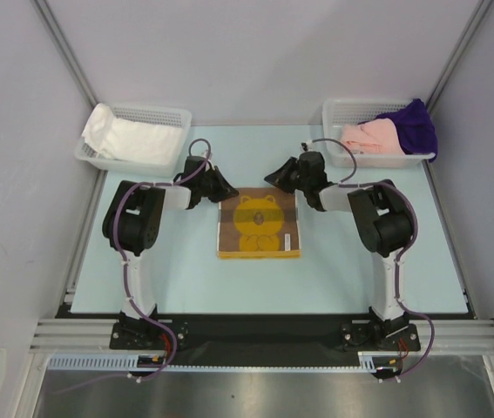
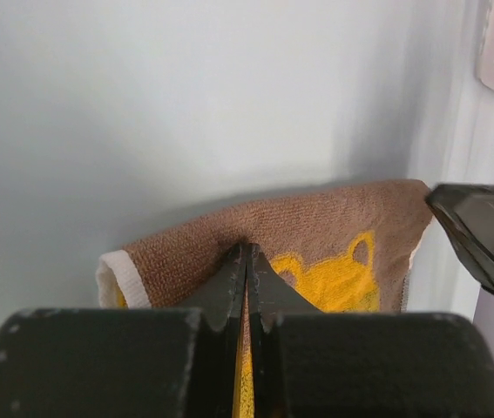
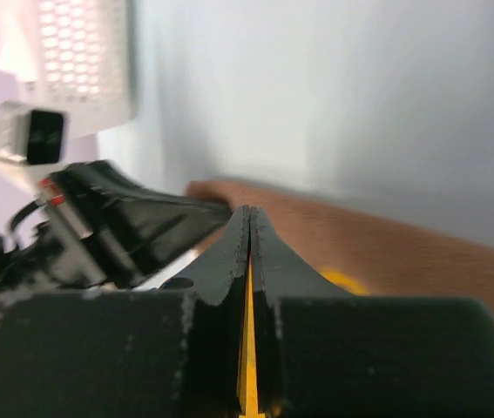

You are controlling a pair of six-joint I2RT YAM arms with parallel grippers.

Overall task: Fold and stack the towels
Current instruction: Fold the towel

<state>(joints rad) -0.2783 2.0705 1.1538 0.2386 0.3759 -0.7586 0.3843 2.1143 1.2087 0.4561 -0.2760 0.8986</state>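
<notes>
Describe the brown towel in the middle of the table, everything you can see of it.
The brown towel is soft, looped cloth with a yellow bear figure and a white band at one corner. It lies folded into a rough square, flat on the pale blue table between the two arms. At its far edge the left gripper is pinched shut on a corner and the right gripper is shut above the cloth, with a yellow sliver showing between the fingers.

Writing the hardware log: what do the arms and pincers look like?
Same build: left arm and right arm have black bulky joints, white links, a purple cable looping base to wrist. The left pincer and right pincer: black wedge fingers, lightly scuffed.
</notes>
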